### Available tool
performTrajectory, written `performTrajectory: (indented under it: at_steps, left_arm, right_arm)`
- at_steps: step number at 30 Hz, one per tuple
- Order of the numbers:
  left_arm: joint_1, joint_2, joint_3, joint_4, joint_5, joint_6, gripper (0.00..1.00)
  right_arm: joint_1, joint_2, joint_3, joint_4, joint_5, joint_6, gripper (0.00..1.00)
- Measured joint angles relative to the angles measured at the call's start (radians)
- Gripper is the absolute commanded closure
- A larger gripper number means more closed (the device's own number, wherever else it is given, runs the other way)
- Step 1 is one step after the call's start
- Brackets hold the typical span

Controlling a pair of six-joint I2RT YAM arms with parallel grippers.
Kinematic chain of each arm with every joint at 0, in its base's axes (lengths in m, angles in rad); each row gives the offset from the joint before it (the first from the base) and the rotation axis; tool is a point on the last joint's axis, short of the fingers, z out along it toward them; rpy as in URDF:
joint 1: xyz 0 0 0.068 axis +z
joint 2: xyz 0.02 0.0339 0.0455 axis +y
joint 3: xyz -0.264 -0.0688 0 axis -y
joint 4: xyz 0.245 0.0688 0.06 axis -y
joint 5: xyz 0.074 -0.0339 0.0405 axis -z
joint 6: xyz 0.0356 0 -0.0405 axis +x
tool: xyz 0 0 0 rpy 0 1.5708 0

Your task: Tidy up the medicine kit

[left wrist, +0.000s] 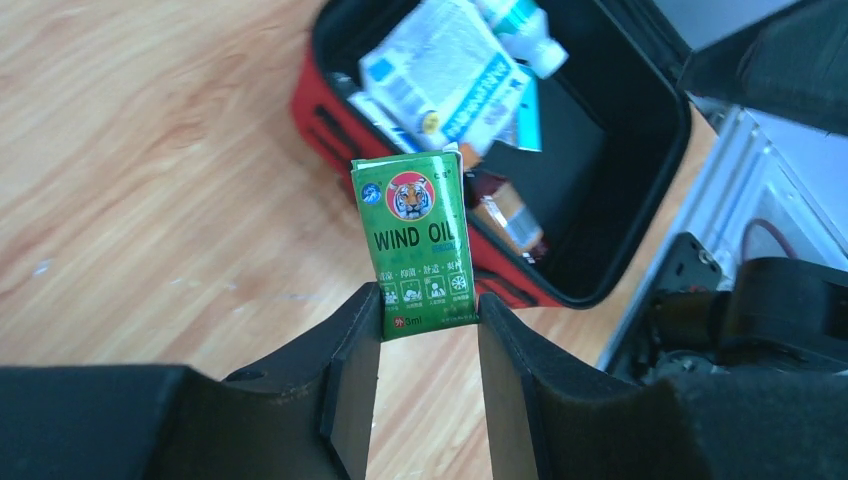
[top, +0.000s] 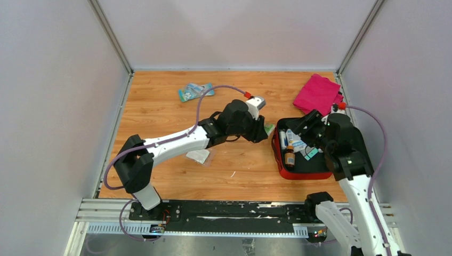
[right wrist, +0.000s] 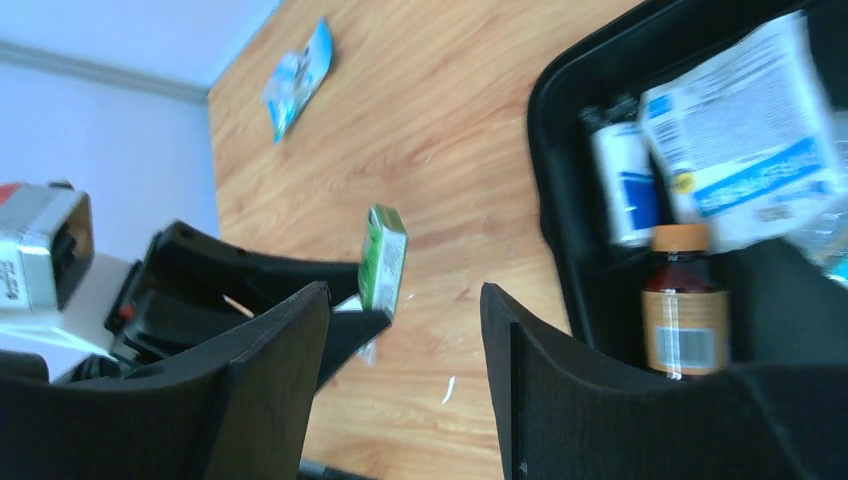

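1. A wooden counter (top: 160, 106) with pale walls on three sides is seen from above, with two white-and-black robot arms mounted at its near edge.
2. The red rounded-square soft medicine kit (top: 298, 174) with black lining lies open on the right side of the counter, in front of the right arm.
3. Inside the kit are a brown bottle with an orange cap (right wrist: 685, 310), white-and-blue printed packets (right wrist: 745, 140) and a white tube-like container with a blue label (right wrist: 625, 185).
4. The left fingers (left wrist: 350, 380) are clenched on the lower end of a small green cardboard box (left wrist: 415, 235). It is printed "WIND OIL" under a tiger's face.
5. The green box is held above the counter just beside the kit's left wall, outside the case.
6. The right fingers (right wrist: 270, 360) are spread wide and grasp nothing. They hang over the kit's left part.
7. A magenta folded cloth (top: 318, 93) lies just behind the kit, near the far right corner.
8. Teal-and-white flat sachets (top: 194, 92) lie at the far side of the counter, well apart from the kit.
9. A small white packet (top: 198, 156) lies on the counter under the left arm.
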Motion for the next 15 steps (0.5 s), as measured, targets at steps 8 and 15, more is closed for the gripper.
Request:
performTrajectory:
  at_steps: [8, 15]
  left_arm:
    - [-0.098, 0.164, 0.145, 0.016, 0.055, -0.019, 0.74]
    - [-0.117, 0.346, 0.316, 0.050, 0.111, -0.055, 0.74]
  right_arm:
    - [0.000, -0.224, 0.111, -0.209, 0.340, -0.071, 0.40]
    - [0.000, -0.389, 0.195, -0.293, 0.495, -0.159, 0.43]
